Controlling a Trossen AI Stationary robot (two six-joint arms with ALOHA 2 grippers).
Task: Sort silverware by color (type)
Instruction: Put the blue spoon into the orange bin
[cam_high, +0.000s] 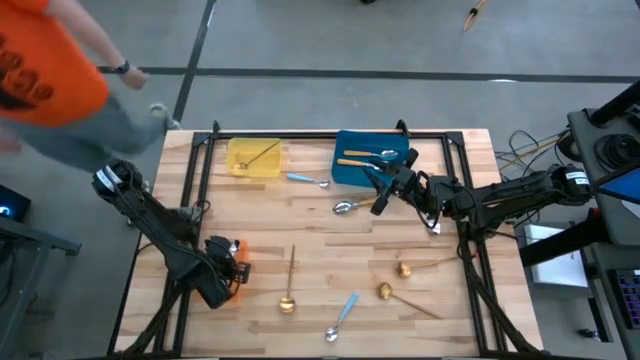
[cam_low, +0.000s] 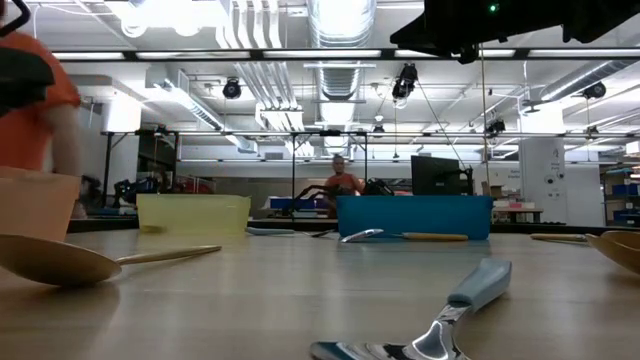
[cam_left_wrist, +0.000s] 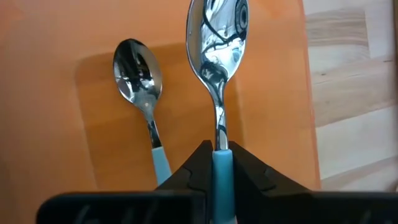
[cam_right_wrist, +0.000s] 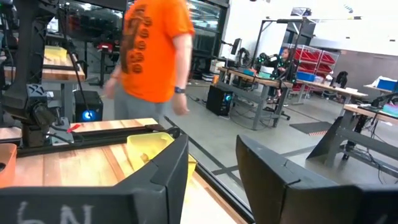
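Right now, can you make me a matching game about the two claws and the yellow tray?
Things:
1. left claw
2. right claw
3. yellow tray

What each one is doing:
A. has a gold spoon lying in it
B. open, holding nothing
C. shut on a blue-handled spoon

Pairs: 1-C, 2-B, 3-A

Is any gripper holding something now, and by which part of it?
The left gripper holds a blue-handled spoon by its handle, above the orange tray. The right gripper is open and holds nothing.
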